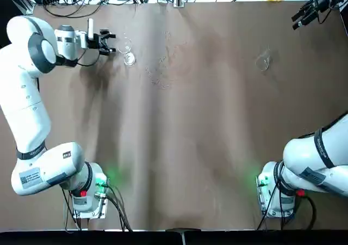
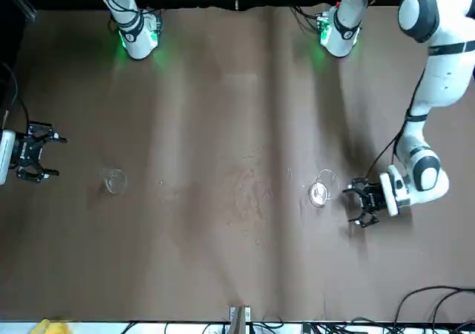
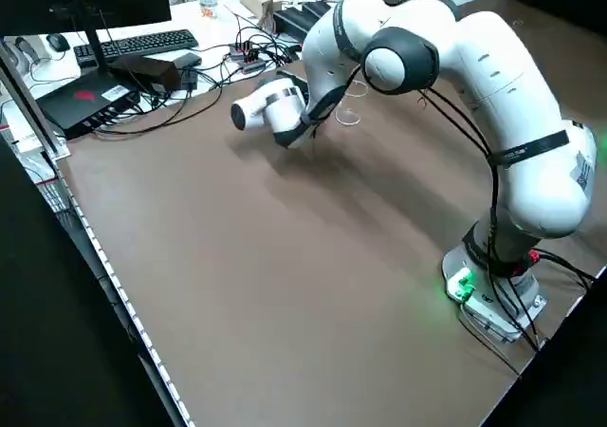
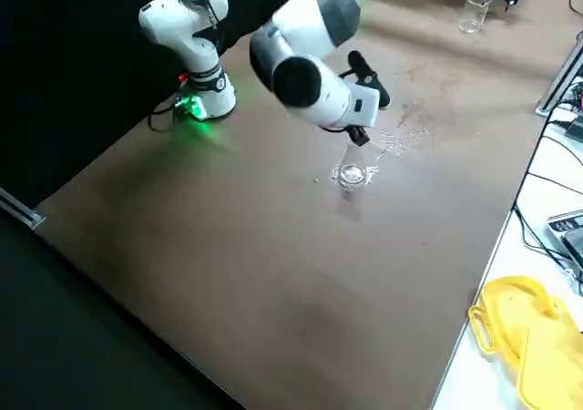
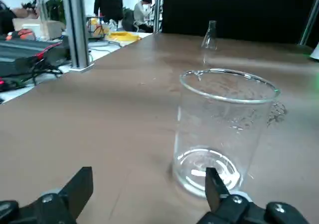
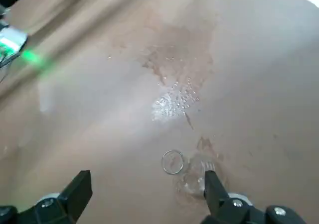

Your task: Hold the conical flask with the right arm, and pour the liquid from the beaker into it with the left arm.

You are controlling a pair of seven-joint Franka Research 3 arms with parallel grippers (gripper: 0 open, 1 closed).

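The beaker (image 1: 129, 58), a clear straight-walled glass cylinder with a bright round rim, is seen standing upright on the table at about ten o'clock in the top view. The conical flask (image 1: 263, 62), clear glass with a wide base and narrow neck, is seen upright at about two o'clock, well apart from the beaker.

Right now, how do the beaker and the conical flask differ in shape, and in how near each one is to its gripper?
The beaker has straight walls and a wide mouth; the conical flask tapers to a narrow neck. The beaker stands just in front of the open left gripper, while the flask stands farther from the open right gripper. Both are clear glass, upright on the table, and neither is held.
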